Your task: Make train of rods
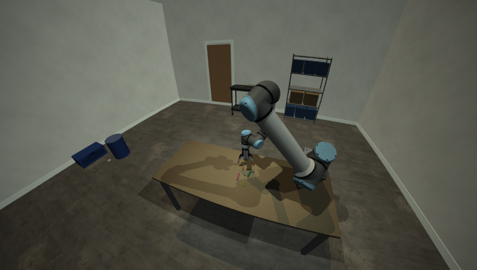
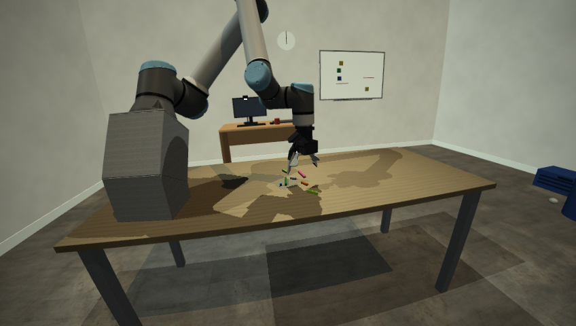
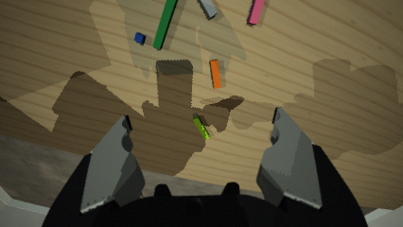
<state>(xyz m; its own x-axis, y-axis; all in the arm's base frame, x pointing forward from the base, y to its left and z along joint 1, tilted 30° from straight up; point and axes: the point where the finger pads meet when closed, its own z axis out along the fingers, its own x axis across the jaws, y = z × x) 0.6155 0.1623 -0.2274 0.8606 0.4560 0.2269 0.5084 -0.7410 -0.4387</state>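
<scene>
My fingers stand wide apart with nothing between them; the gripper hangs over the rods, off the table, about halfway along it and on the side of the long edge that shows just behind the fingertips in the wrist view.

Nearest that edge lies the lime rod, flat, aslant, half in shadow, roughly centred between the jaws; just beyond it the orange rod lies apart from it, pointing nearly straight toward the middle of the tabletop; further in are the blue cube with the green rod just beside it, then the grey rod and the pink rod, both cut off by the frame.

Five and four make nine, so I judge lime and orange are my pair; green stays where it is.

The lime rod looks like a small stiff square bar: light, not fragile, smooth on its faces, so likely to skid or spin if one pad reaches it first; I would turn the wrist so the pads meet its two long sides squarely, take it at mid-length, and close gently; held near an end it could swing round, and the ends must stay free to butt against orange.
</scene>
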